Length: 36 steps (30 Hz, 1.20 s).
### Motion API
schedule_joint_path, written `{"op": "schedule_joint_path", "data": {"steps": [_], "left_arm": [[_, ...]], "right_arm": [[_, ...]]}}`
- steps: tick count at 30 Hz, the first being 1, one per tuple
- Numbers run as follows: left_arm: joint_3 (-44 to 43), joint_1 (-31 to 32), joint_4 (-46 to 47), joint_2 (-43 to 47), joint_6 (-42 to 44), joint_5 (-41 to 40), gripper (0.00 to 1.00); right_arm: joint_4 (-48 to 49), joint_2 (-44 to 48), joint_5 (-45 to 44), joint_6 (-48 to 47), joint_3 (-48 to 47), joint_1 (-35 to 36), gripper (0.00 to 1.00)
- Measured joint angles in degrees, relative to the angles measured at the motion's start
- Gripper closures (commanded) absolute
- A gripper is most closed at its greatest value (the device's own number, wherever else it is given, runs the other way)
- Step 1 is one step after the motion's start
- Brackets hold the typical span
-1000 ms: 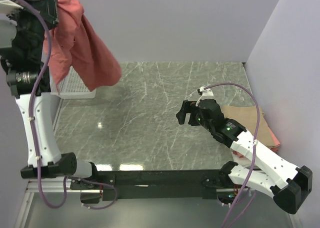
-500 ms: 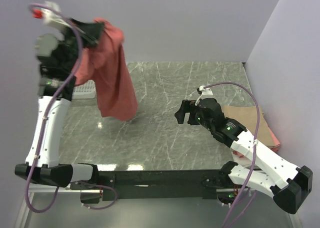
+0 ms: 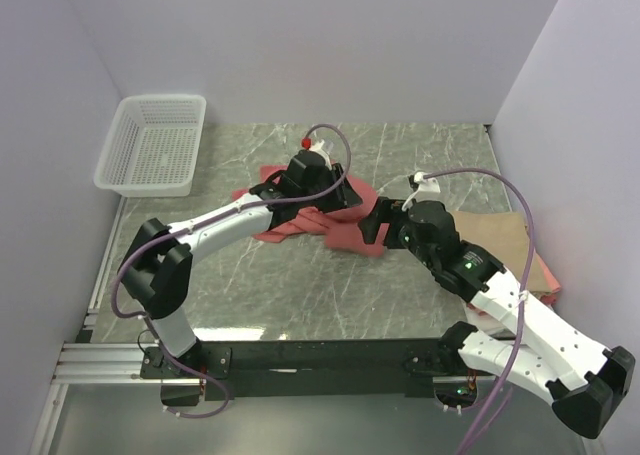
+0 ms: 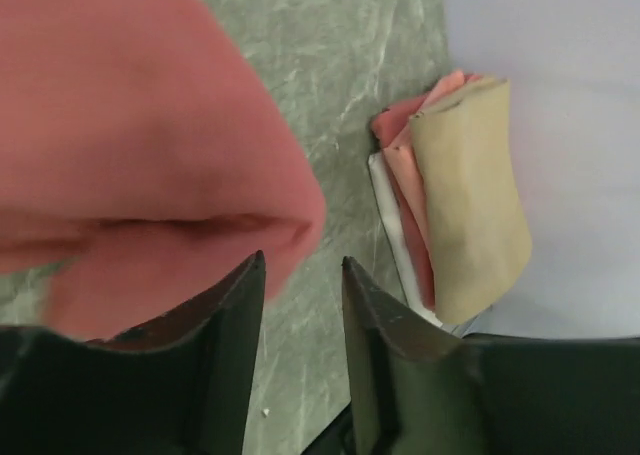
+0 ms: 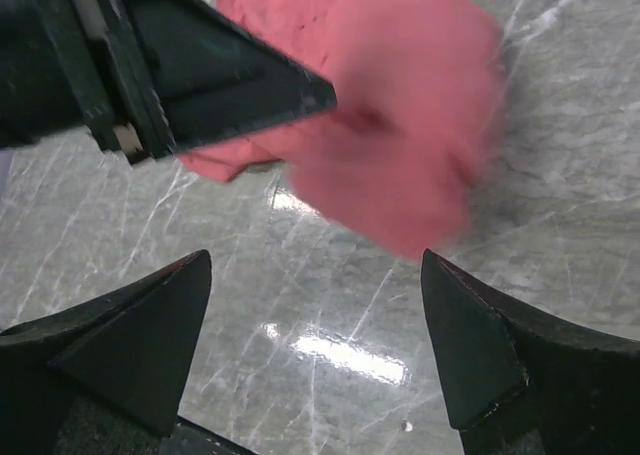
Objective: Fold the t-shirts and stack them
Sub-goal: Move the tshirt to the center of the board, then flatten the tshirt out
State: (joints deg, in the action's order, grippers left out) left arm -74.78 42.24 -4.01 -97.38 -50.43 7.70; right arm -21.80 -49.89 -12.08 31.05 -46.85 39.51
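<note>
Marble table (image 3: 260, 275); white basket (image 3: 150, 145) sits well off to the left of the left gripper (image 4: 303, 275). Folded shirt stack (image 3: 505, 237) is partly covered by the right arm (image 3: 500, 300). Red shirt (image 3: 350, 233) lies crumpled under the left gripper, just ahead of the right gripper (image 5: 315, 255), which gapes wide and empty. Left jaws are narrowly apart; the shirt is blurred at the tips, so I cannot tell whether it's gripped.
</note>
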Motion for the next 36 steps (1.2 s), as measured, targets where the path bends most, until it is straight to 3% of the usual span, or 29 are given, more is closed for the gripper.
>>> {"op": "schedule_joint_path", "data": {"steps": [1, 4, 9, 16, 23, 29, 36], "left_arm": [[0.0, 0.6, -0.7, -0.7, -0.6, 0.0, 0.49], [-0.2, -0.7, -2.0, -0.4, -1.5, -1.2, 0.44], [0.2, -9.2, -6.0, 4.6, -2.7, -5.1, 0.48], [6.6, -27.2, -11.3, 12.2, -4.8, -10.8, 0.53], [-1.6, -30.9, -18.3, -2.7, -4.3, -16.5, 0.59], [-11.1, -31.2, -23.9, -15.0, -4.6, -19.7, 0.62], [-16.6, -31.3, -27.2, -21.6, -5.0, -21.3, 0.62]], "right_arm": [[0.0, 0.3, -0.3, 0.0, 0.3, 0.0, 0.09], [-0.1, 0.1, -0.8, 0.4, 0.7, 0.0, 0.10], [0.2, -4.5, -0.7, 0.9, 0.7, 0.0, 0.15], [-0.1, -24.7, -1.2, 0.8, -7.2, 1.0, 0.25], [-0.7, -37.1, -3.3, 1.8, -11.8, 4.1, 0.27], [-1.9, -38.4, -4.9, 3.6, -11.5, 5.5, 0.27], [-2.6, -38.4, -6.9, 4.5, -10.2, 5.8, 0.28]]}}
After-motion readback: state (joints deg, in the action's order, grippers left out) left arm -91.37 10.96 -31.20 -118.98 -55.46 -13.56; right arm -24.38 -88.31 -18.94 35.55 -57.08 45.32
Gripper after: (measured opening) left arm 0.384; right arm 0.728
